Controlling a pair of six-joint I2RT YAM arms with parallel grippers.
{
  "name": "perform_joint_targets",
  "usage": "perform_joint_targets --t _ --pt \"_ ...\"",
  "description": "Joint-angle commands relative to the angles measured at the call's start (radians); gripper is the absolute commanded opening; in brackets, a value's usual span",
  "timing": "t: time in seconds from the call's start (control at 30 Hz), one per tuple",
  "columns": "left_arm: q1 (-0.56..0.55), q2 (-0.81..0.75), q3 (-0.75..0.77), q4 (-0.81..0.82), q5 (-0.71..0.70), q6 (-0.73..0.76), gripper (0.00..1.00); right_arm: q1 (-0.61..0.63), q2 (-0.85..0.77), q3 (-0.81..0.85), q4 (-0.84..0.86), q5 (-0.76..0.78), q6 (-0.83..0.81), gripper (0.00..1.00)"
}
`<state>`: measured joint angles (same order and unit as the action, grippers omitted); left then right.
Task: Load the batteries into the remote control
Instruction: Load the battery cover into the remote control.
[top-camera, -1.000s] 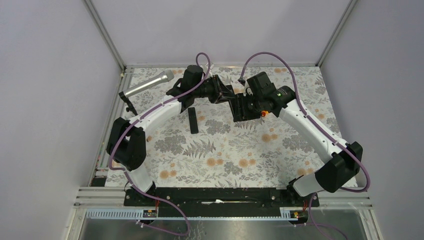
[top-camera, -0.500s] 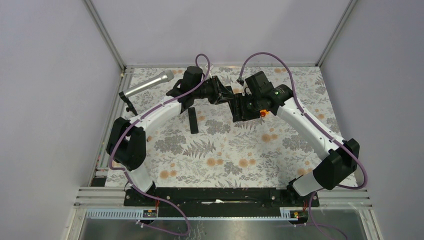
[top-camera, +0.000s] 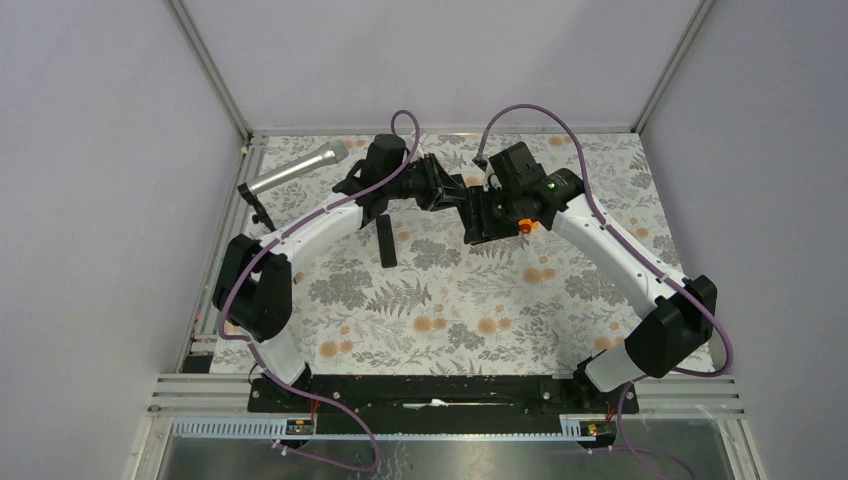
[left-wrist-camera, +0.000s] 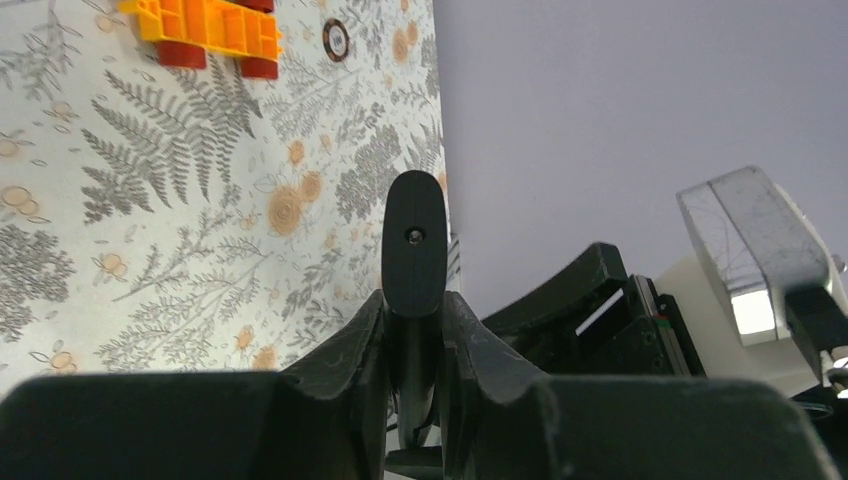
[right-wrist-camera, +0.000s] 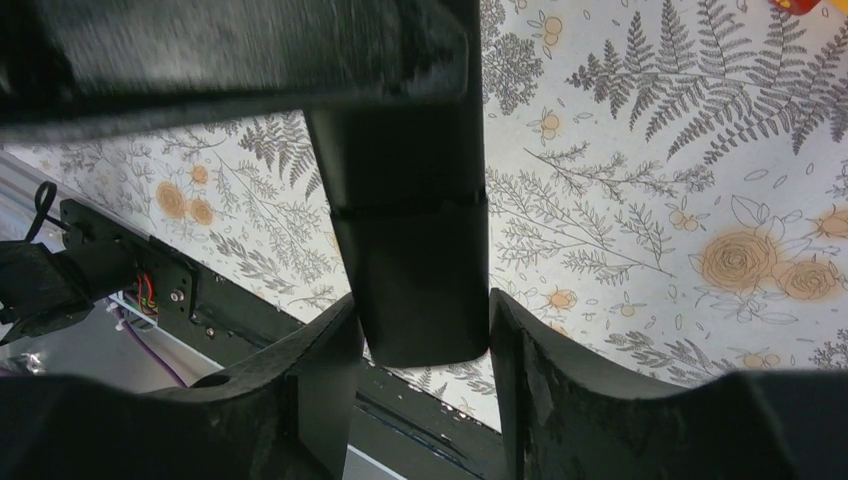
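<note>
My left gripper (left-wrist-camera: 414, 300) is shut on the remote control (left-wrist-camera: 414, 250), a slim black bar held edge-on above the floral mat near the back. In the right wrist view the remote control's (right-wrist-camera: 410, 230) free end, with a seam across it, sits between the fingers of my right gripper (right-wrist-camera: 420, 320). Those fingers stand open close to both its sides, with a thin gap on the right side. From above, the two grippers (top-camera: 468, 205) meet at the back centre and hide the remote. The batteries are out of view.
A second black remote (top-camera: 386, 241) lies on the mat below the left wrist. A silver microphone (top-camera: 296, 170) on a stand is at the back left. An orange toy block with red knobs (left-wrist-camera: 205, 28) lies beside the right gripper. Grey walls close the mat in.
The right gripper's fingers have spread a little around the remote's end. The right arm has shifted slightly left. The left arm has kept its hold and place.
</note>
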<state>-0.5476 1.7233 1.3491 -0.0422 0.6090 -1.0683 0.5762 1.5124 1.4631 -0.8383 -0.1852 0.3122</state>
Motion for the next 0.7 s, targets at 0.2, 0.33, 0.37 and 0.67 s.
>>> perform_joint_targets --t 0.2,0.33,0.37,0.67 --pt "-0.018 -0.067 0.001 0.073 0.112 -0.067 0.00 0.000 0.044 0.048 0.087 0.032 0.023 0.56" --pt "-0.018 -0.066 0.001 0.073 0.113 -0.065 0.00 0.000 0.046 0.052 0.086 0.037 0.027 0.53" --pt "-0.018 -0.064 -0.001 0.073 0.115 -0.066 0.00 0.000 0.048 0.053 0.085 0.039 0.029 0.53" --pt "-0.009 -0.072 -0.007 0.073 0.118 -0.072 0.00 0.001 0.056 0.065 0.102 0.032 0.052 0.60"
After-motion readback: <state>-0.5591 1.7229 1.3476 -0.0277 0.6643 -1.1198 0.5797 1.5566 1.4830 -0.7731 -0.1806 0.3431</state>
